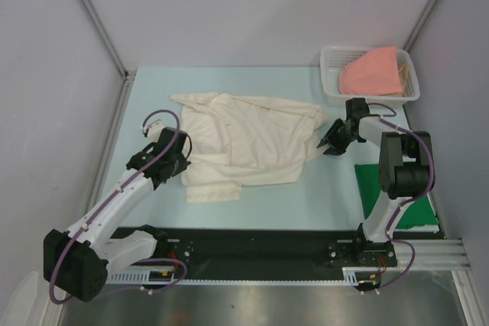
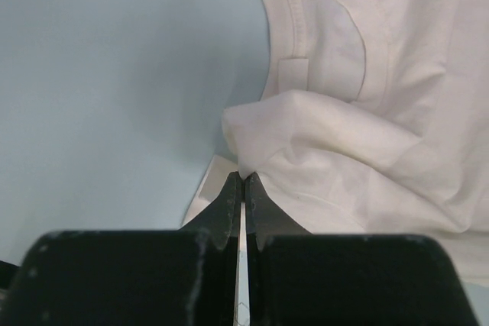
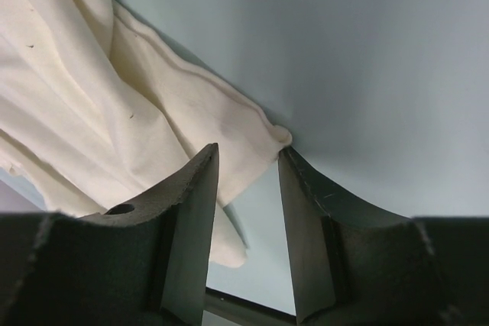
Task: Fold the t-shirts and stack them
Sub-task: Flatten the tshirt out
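A cream-white t-shirt (image 1: 248, 139) lies crumpled and partly spread across the middle of the table. My left gripper (image 1: 182, 159) is at its left edge, shut on a pinched fold of the white cloth (image 2: 306, 135), with the tips (image 2: 243, 179) pressed together. My right gripper (image 1: 327, 145) is at the shirt's right edge and stands open (image 3: 248, 152). A hemmed corner of the shirt (image 3: 229, 131) reaches into the gap and touches the right finger. A salmon-pink t-shirt (image 1: 372, 72) sits bunched in the basket. A dark green t-shirt (image 1: 370, 185) lies flat beside the right arm's base.
The white lattice basket (image 1: 333, 95) stands at the back right corner. Grey enclosure walls close in the table on the left, back and right. A black rail (image 1: 252, 246) with both arm bases runs along the near edge.
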